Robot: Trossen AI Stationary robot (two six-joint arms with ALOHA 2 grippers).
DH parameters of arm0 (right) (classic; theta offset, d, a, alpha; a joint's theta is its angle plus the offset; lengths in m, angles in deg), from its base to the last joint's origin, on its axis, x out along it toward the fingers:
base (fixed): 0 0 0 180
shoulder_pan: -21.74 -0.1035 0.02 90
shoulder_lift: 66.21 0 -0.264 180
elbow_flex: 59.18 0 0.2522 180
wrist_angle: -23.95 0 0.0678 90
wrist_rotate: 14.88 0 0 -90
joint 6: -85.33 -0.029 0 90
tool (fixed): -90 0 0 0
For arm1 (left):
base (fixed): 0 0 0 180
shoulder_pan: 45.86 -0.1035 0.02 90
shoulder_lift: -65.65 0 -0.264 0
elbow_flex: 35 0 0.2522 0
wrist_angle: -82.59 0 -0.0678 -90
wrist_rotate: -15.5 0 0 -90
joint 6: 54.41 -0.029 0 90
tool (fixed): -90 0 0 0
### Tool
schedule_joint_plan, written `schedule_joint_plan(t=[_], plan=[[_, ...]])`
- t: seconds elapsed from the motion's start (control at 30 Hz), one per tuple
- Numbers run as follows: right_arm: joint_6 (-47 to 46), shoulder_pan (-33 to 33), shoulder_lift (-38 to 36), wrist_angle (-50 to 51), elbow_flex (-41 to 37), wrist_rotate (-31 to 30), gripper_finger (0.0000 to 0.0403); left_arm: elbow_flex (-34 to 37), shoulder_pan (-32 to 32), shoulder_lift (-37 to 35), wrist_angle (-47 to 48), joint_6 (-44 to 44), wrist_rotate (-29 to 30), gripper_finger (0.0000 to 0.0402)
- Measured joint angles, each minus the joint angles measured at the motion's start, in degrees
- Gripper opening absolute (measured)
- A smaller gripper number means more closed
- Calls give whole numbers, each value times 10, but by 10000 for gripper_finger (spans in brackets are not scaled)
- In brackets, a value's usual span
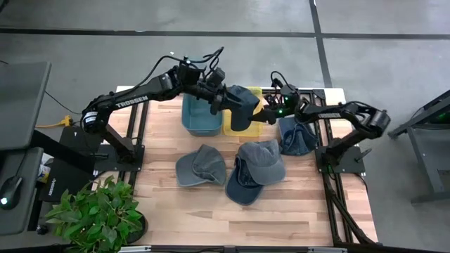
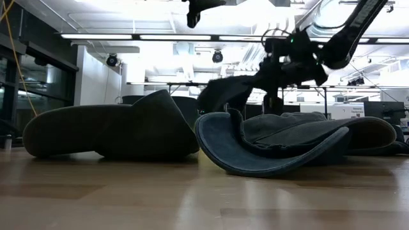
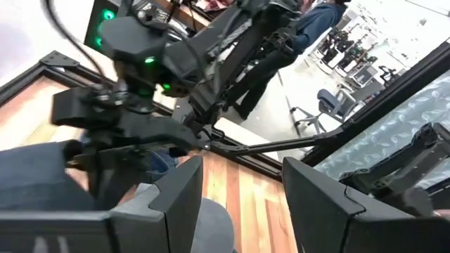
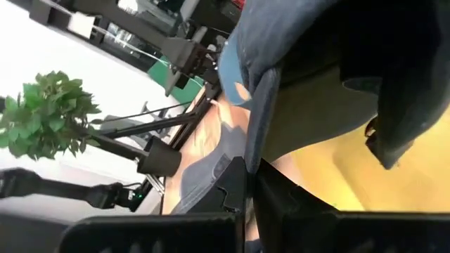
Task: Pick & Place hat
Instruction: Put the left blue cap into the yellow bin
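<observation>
A dark blue denim hat [image 1: 242, 105] hangs in the air over the yellow bin [image 1: 261, 125] and beside the blue bin [image 1: 199, 121]; it also shows in the low view [image 2: 223, 92]. My right gripper [image 1: 268, 110] is shut on it, coming from the table's right. My left gripper [image 1: 219, 100] is open right beside the hat's left side; in the left wrist view the hat [image 3: 35, 183] lies outside its fingers [image 3: 179, 197]. Whether it touches the hat, I cannot tell. My right gripper pinches the hat's edge [image 4: 254, 133] between its two fingers [image 4: 235, 186], roughly level from the table's right side. One layer or several, I cannot tell. The hat is lifted clear above the yellow bin [image 4: 330, 176], its body reaching beyond the fingers toward my left gripper.
Four more denim hats lie on the wooden table: one left of middle [image 1: 200, 167], two overlapping in the middle [image 1: 254, 169], one at the right [image 1: 295, 137] under my right arm. A potted plant [image 1: 95, 211] stands off the table's near left corner.
</observation>
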Motion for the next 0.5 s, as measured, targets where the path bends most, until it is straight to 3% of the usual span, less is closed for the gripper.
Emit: schedule_joint_plan(t=[0.3, 0.5], plan=[[-37, 37, 83, -46, 0, 23, 3, 0, 0, 0, 1, 9, -1, 193], [-51, 39, 100, -58, 0, 15, 7, 0, 0, 0, 1, 9, 1, 193]])
